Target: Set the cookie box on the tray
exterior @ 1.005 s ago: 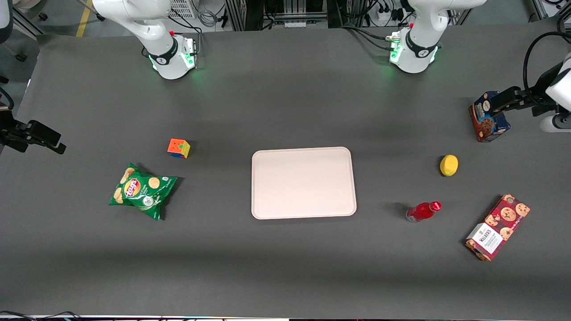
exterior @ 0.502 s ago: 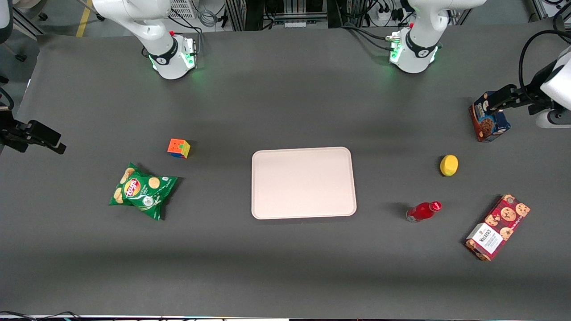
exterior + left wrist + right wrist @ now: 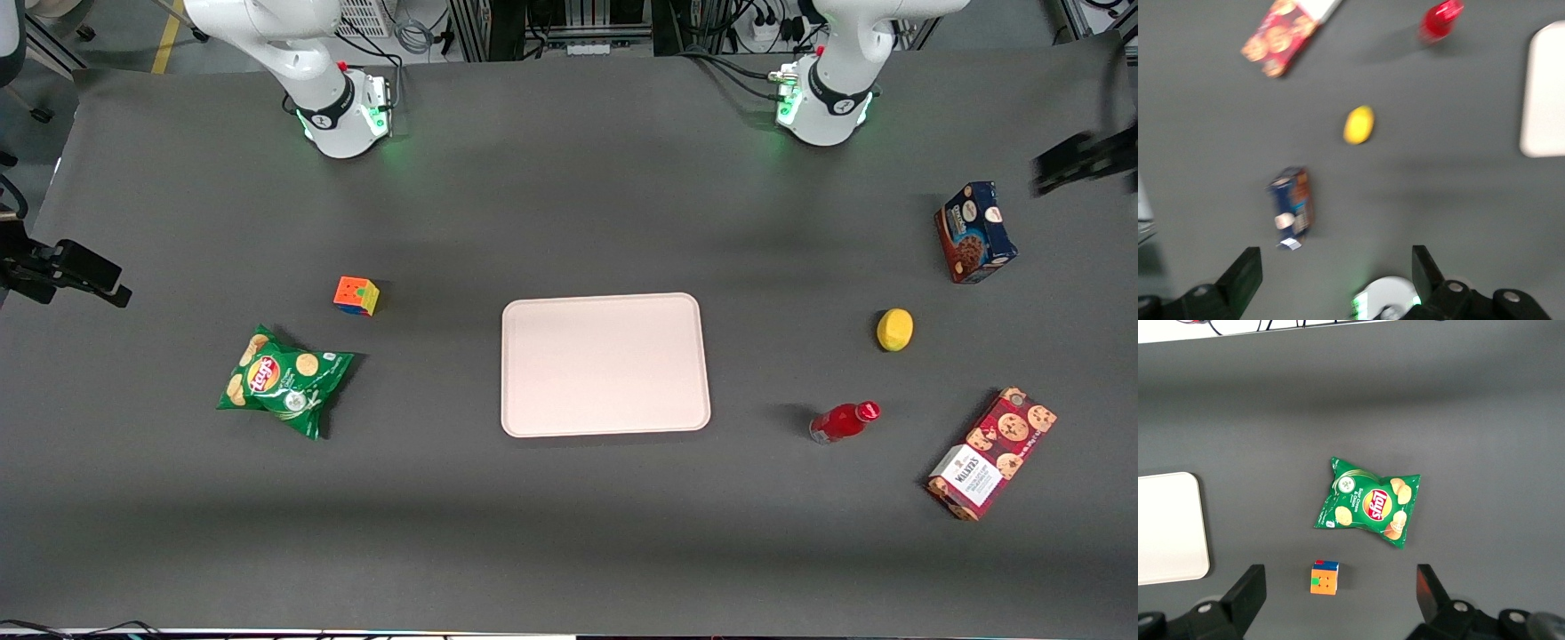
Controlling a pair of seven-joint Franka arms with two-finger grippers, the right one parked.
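Spread wide and holding nothing, my end effector (image 3: 1335, 280) hangs high above the working arm's end of the desk (image 3: 569, 533), showing at the front view's edge as a dark blurred shape (image 3: 1080, 160), farther from the front camera than the box and clear of it. Going near to far from that camera: the red box (image 3: 991, 453) lies nearest, then the red bottle (image 3: 843, 421) standing upright, then the lemon (image 3: 894, 329), and farthest the cookie box (image 3: 974, 233), which stands on the desk with its brown cookie face toward the camera, touched by nothing. From my wrist I look down on that box (image 3: 1291, 207) with the lemon (image 3: 1358, 125) near it and the tray's (image 3: 1546, 93) edge well apart. The tray (image 3: 605, 364) sits bare in the middle of the desk, with a cube (image 3: 356, 295) and a chip bag (image 3: 283, 380) toward the parked arm's end. By my judgement I am in the reaching step, with the grasp not made: the box is on the desk and nowhere near the tray. The next move calls for me to come down over the box, line my fingers across its narrow sides, close on it without tipping it, then lift and carry it past the lemon to the tray. A tall, slim carton could topple if I brush it while descending.
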